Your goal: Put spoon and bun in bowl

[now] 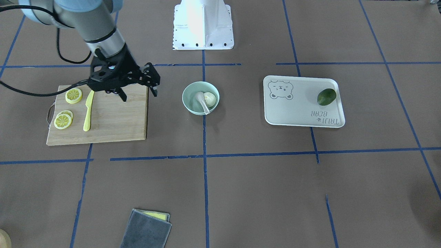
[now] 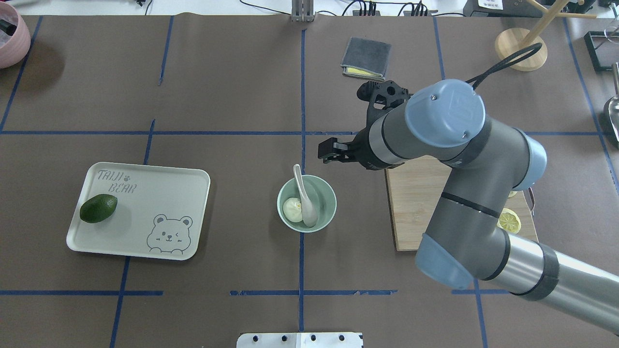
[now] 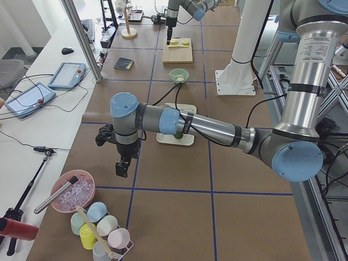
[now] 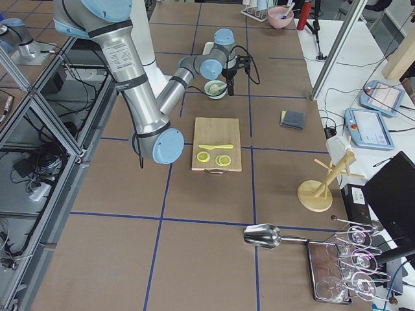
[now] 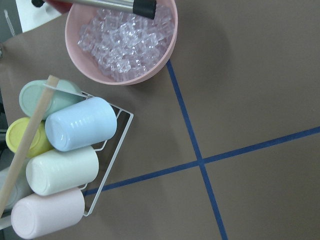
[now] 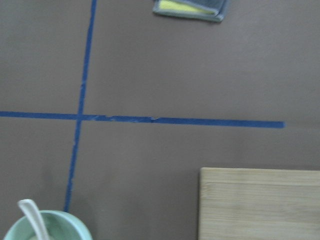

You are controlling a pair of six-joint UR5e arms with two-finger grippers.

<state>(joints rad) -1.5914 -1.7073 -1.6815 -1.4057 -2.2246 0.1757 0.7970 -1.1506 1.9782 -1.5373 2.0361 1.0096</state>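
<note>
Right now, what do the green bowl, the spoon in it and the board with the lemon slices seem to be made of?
The bowl: likely plastic or melamine, smooth and matte mint, no glaze shine. The spoon: probably plastic, plain off-white, dull surface. The board: wood or bamboo, pale tan with visible lengthwise grain strips.

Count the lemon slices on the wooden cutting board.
3. One lemon slice lies alone beside the yellow knife. Two more overlap nearer the metal handle of the cutting board, one partly under the other. None seems hidden.
</note>
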